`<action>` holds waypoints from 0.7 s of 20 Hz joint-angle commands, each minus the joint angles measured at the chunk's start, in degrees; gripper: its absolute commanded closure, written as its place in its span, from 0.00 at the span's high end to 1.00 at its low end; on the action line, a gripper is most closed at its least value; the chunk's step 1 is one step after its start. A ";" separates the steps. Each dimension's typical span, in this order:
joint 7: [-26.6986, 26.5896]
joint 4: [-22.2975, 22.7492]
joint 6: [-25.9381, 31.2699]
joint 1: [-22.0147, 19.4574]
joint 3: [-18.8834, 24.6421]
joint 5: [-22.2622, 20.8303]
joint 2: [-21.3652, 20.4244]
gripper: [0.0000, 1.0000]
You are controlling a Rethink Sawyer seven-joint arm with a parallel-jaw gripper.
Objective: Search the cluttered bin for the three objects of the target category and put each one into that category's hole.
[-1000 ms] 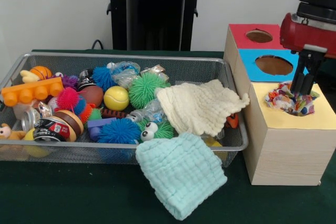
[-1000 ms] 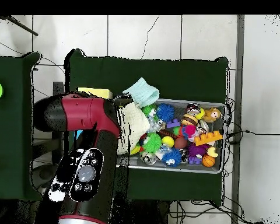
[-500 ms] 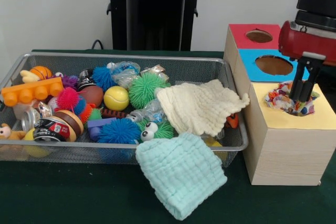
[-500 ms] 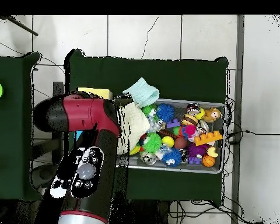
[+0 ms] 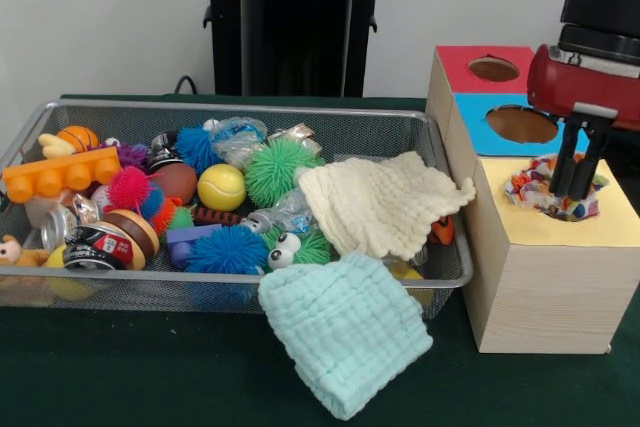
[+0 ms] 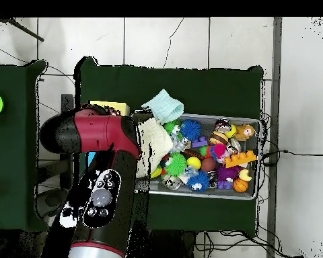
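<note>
Hovering at the right of the front view, black two-fingered gripper (image 5: 577, 169) closed, clasping nothing, tips just over the multicoloured crinkly fabric scrunchie (image 5: 550, 190). Sits bunched in the round hole of the yellow-topped wooden box (image 5: 545, 267), partly proud of the rim. Risk, as a judgement: could snag on a fingertip and ride back out, or stay wedged without dropping. Cream waffle cloth (image 5: 380, 202) and mint knitted cloth (image 5: 345, 330) drape the grey wire-mesh bin (image 5: 250, 115), possibly hiding targets.

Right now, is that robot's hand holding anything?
Hand: closed, fingers together, holding nothing; its tips sit over the crumpled multicoloured cloth in the yellow-topped hole.
</note>
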 commanded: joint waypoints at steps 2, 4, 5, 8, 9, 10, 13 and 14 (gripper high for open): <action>8.57 6.01 -4.54 -0.43 4.00 -1.78 3.84 0.00; 8.50 5.68 -4.95 0.05 3.31 -2.20 4.42 0.00; 8.36 5.45 -5.03 0.24 3.07 -2.38 4.73 0.00; 8.93 4.83 -5.94 1.40 1.50 -2.68 5.68 0.00; 8.73 4.79 -5.93 1.46 1.41 -2.68 5.76 0.00; 8.52 4.80 -5.77 1.44 1.48 -2.58 5.86 0.00; 8.20 4.11 -5.18 1.78 0.95 -2.49 6.73 0.00; 8.23 3.77 -5.09 2.02 0.56 -2.51 6.97 0.00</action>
